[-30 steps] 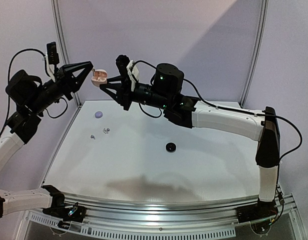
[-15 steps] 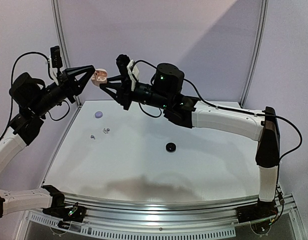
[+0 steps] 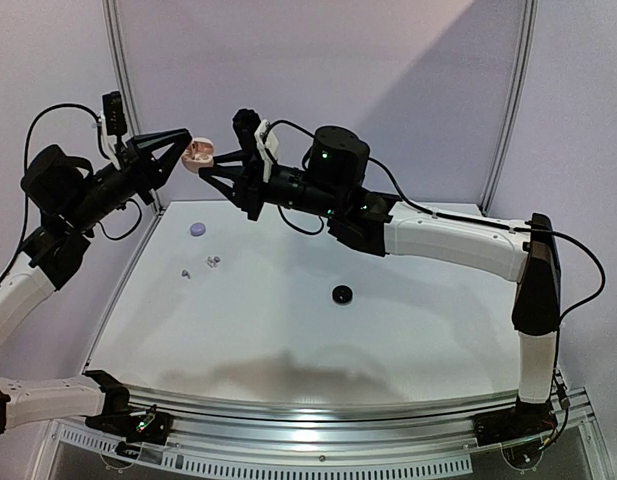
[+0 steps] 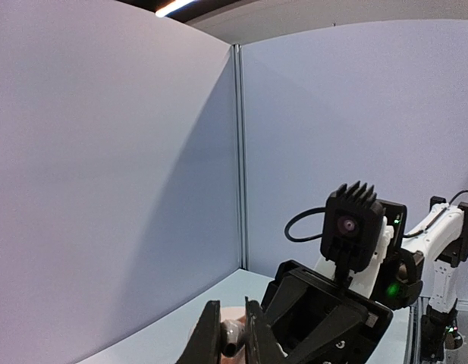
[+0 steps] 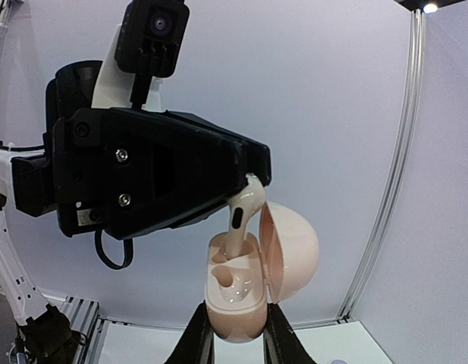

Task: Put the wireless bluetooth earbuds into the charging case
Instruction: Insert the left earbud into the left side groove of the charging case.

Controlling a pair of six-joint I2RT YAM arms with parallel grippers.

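My right gripper is shut on a pale pink charging case and holds it upright high above the table, lid open to the right. My left gripper is shut on a pale earbud whose stem tip sits in the case's rear slot; the front slot is empty. In the top view both grippers meet at the case near the back left corner. In the left wrist view the earbud shows between my left gripper's narrow jaws. Two tiny pale buds lie on the table.
A lavender puck lies at the table's back left. A black puck lies near the middle. Grey walls stand close behind and left of the grippers. The right arm stretches across the table's back.
My left arm has shifted slightly down and right, keeping the earbud at the case's mouth. The right arm and case have held still.
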